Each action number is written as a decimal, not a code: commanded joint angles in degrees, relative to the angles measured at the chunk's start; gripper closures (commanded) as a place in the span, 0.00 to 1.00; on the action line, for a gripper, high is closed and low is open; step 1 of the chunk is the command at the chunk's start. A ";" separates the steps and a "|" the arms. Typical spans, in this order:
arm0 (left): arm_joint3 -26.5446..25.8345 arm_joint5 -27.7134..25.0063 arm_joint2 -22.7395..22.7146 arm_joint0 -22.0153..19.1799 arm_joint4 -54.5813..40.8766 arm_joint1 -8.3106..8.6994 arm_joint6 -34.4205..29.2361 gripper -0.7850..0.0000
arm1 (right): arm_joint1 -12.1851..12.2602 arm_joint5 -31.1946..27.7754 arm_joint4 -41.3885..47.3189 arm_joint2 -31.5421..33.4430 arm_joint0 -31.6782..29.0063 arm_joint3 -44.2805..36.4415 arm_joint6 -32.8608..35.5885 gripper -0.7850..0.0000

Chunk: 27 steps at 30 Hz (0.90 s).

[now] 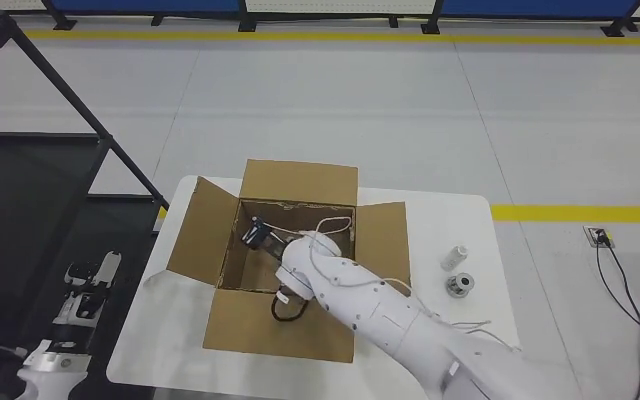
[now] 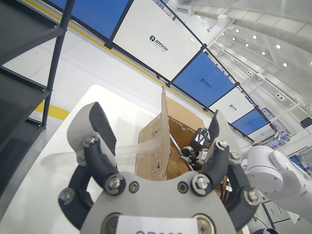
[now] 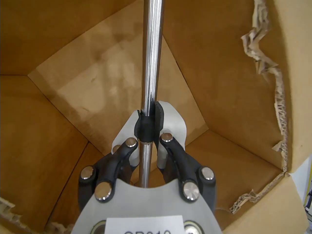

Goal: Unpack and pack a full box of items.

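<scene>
Right gripper (image 3: 149,116) clamped on a steel rod (image 3: 153,49) inside the cardboard box (image 3: 246,93); rod points toward a bottom corner. Risk: most of the rod sticks out past the pads, so it could pivot in the grip or catch the torn box edge on lifting. Left gripper (image 2: 157,122) apart, holding nothing, outside the box by a flap. Two small metal parts (image 1: 460,286) stand on the table (image 1: 470,225), right of the box.
</scene>
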 commanded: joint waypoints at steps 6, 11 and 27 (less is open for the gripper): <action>0.00 0.00 0.00 0.00 0.00 0.00 0.00 0.00 | -5.17 -1.33 1.96 -0.47 1.54 11.92 -0.70 1.00; 0.00 0.00 0.00 0.00 0.00 0.00 0.00 0.00 | -8.07 -2.44 2.07 -0.85 1.91 17.97 -1.04 1.00; 0.00 0.00 0.00 0.00 0.00 0.00 0.00 0.00 | -13.17 -3.84 1.68 -0.32 1.84 27.95 -3.30 0.65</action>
